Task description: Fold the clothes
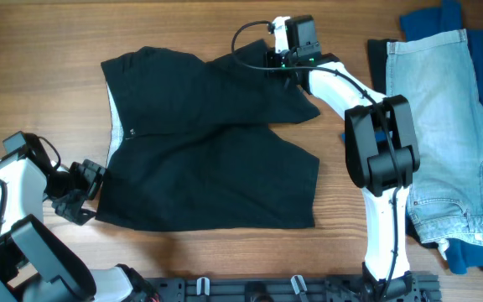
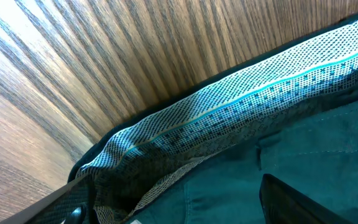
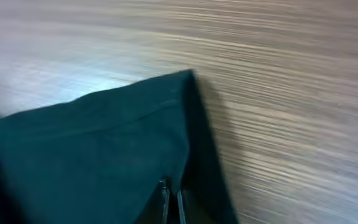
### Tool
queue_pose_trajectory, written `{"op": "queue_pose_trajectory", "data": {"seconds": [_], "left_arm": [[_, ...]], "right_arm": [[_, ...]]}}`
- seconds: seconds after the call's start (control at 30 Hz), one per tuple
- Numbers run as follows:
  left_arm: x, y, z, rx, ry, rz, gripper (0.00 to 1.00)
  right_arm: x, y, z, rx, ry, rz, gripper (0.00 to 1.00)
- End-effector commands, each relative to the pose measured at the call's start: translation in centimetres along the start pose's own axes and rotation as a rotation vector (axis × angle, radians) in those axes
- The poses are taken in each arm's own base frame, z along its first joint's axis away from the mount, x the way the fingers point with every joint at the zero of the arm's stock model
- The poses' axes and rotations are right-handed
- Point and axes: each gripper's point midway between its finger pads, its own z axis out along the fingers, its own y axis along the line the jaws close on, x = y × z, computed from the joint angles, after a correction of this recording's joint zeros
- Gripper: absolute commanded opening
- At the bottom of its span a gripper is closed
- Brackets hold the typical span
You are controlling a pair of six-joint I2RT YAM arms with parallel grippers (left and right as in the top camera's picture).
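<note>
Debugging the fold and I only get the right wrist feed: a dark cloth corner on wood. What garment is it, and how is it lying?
Observer: Black shorts, spread flat on the table, with the waist end toward the left arm.
Operator: Where's the left gripper?
Observer: The left gripper is at the near corner of the waist end. Its wrist camera shows the patterned waistband lining up close, but I can't confirm a grip.
Operator: Anything else on the table?
Observer: A pile of light blue jeans and a darker blue garment sits by the right edge, apart from the shorts.
</note>
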Motion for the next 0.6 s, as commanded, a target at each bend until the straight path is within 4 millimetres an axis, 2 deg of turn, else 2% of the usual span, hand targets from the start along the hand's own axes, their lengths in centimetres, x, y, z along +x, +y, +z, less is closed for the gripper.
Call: {"op": "queue_pose_trajectory", "data": {"seconds": [0.0,0.07,0.23,0.27,0.33,0.37,0.43,0.5,0.53,0.57], "left_arm": [[-0.3,-0.1,-0.3,0.001,-0.012,0.005,0.85],[-0.4,-0.1,-0.3,0.002,-0.015,0.005,0.85],[-0.5,-0.2,-0.3,0.006,-0.022,0.008,0.93],[-0.6,-0.2,-0.3,0.008,-0.026,0.01,0.94],[-1.0,-0.4,-0.3,0.015,-0.04,0.024,0.94],[-1.0,-0.5,-0.3,0.016,-0.042,0.025,0.94],[-1.1,-0.5,-0.3,0.018,-0.045,0.026,0.94],[-0.7,-0.4,-0.3,0.013,-0.03,0.022,0.94],[-0.2,-0.3,-0.3,0.015,-0.004,0.017,0.95],[0.5,-0.2,-0.3,0.017,0.026,0.033,0.96]], "right_arm": [[-2.9,-6.7,-2.4,0.239,-0.111,0.235,0.04],[-4.9,-7.9,-3.8,0.22,-0.168,0.273,0.05],[-3.8,-6.6,-4.2,0.142,-0.087,0.178,0.55],[-3.5,-6.6,-5.1,0.155,-0.06,0.18,0.7],[-3.8,-6.1,-8.3,0.164,-0.019,0.187,0.77],[-3.8,-5.5,-11.2,0.17,0.013,0.192,0.81],[-3.0,-4.7,-15.0,0.178,0.077,0.207,0.87],[-0.8,-4.0,-18.5,0.196,0.177,0.283,0.95],[0.9,-3.6,-19.9,0.203,0.247,0.348,0.99],[3.5,-2.9,-21.4,0.205,0.359,0.409,1.0]]}}
